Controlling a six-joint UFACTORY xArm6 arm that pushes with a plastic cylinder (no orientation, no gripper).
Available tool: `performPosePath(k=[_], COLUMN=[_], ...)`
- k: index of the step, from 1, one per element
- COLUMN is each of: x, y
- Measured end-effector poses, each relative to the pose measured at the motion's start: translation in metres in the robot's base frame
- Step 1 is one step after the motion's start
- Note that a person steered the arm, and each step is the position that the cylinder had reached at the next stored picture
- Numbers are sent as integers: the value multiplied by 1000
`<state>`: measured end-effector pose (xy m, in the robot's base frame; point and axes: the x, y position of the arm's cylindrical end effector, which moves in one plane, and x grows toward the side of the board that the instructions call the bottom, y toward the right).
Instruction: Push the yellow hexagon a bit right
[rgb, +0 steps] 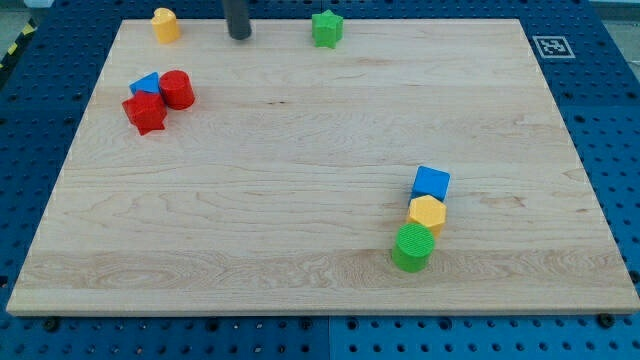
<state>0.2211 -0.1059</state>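
The yellow hexagon (427, 214) sits at the lower right of the wooden board (320, 170). It touches a blue cube (431, 183) just above it and a green cylinder (413, 248) just below it. My tip (239, 35) is at the top edge of the board, far up and to the left of the hexagon. It stands between a yellow block (165, 24) on its left and a green star (326, 28) on its right, touching neither.
A cluster at the upper left holds a red cylinder (177, 89), a red block (145, 113) and a blue block (146, 84) partly hidden behind them. A square marker tag (549, 45) sits at the board's top right corner.
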Motion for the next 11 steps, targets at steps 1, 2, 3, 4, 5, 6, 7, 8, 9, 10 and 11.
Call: performPosePath(k=[1,2,3,4,5,6,7,8,9,10,11], x=[37,114,160,160,200,259,295,295,302,313,310], y=[34,55,55,55,58,75,98,105,137,172,210])
